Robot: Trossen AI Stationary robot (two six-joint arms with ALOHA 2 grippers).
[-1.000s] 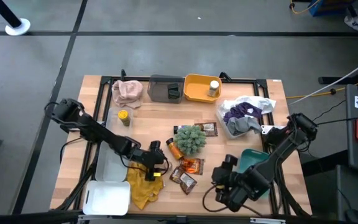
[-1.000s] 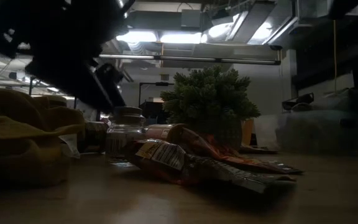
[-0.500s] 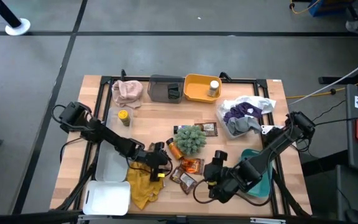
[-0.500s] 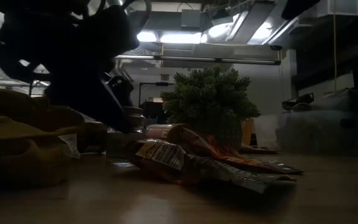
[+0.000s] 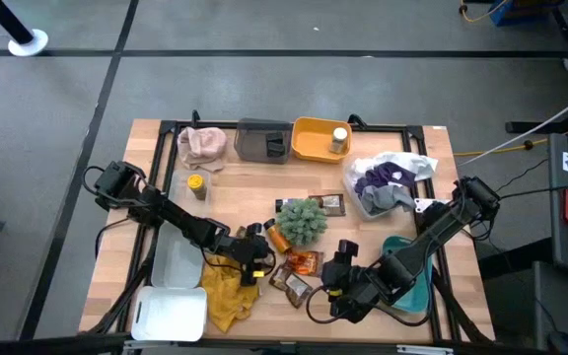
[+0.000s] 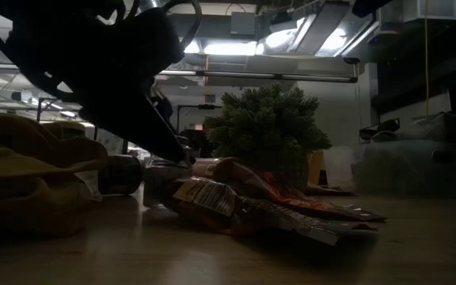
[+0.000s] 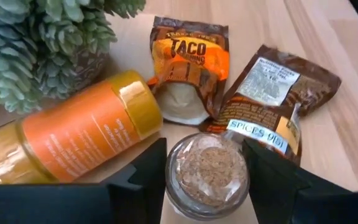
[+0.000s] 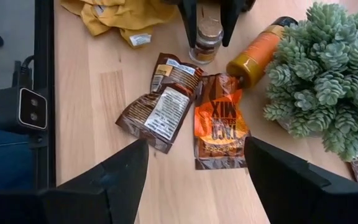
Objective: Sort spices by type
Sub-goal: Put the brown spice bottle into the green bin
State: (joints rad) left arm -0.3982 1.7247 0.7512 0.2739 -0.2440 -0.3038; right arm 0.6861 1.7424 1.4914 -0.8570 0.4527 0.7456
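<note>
Glass, clear and closed with a cork lid, the small spice jar (image 7: 207,174) stands upright on the wooden surface (image 5: 235,192) near its front middle. The left hand (image 7: 205,167) straddles it, one dark finger (image 7: 143,177) on each side; the fingers are partly closed, and most likely they already press the glass. Just beside the jar lies an orange bottle (image 7: 73,134) with a black cap, tipped on its side against the green spiky plant ball (image 5: 302,219). An orange taco mix packet (image 8: 219,121) and a brown spices packet (image 8: 161,102) lie flat, overlapping slightly, just beyond the jar. The mustard-yellow cloth (image 5: 227,294) is crumpled beside the left hand. The right hand (image 5: 335,286) hovers with fingers spread wide and holding nothing, near the packets. Farther back, a yellow-lidded jar (image 5: 196,184) stands alone, and a white-capped jar (image 5: 339,138) sits in a yellow bin (image 5: 309,140).
</note>
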